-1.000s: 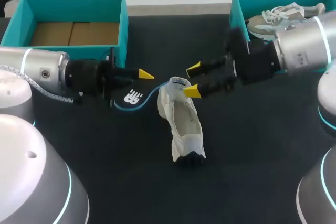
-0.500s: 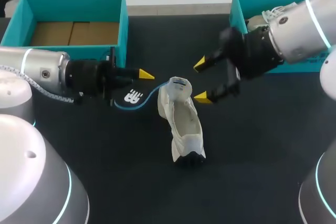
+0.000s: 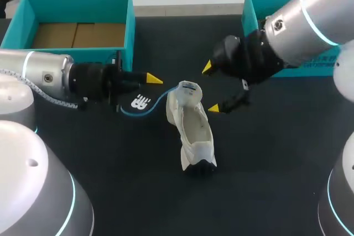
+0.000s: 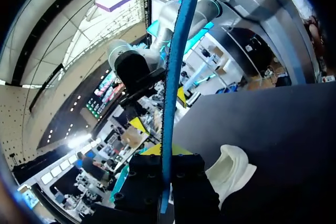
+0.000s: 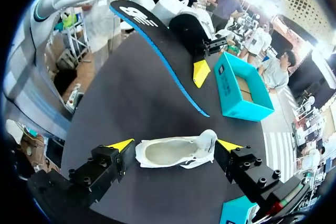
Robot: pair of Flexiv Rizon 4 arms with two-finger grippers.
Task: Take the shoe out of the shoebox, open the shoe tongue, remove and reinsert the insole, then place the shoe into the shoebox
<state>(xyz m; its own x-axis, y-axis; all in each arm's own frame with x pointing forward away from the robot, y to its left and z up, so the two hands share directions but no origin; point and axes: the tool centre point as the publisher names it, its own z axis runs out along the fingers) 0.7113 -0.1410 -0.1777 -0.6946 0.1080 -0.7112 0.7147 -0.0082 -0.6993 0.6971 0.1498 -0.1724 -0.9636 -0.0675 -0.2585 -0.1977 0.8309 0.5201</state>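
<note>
Yellow-tipped left fingers (image 3: 151,79) are clamped on the black, blue-edged insole (image 3: 141,102), held on edge left of centre in the frame, just below the teal shoebox (image 3: 128,20) at upper left. The right fingers (image 3: 211,88) stand wide apart, gripping nothing, just right of the white shoe (image 3: 192,131) lying mid-frame on the dark bench (image 3: 265,164).

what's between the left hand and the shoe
The insole: held in the left hand, it reaches toward the shoe. The head view shows this best.
</note>
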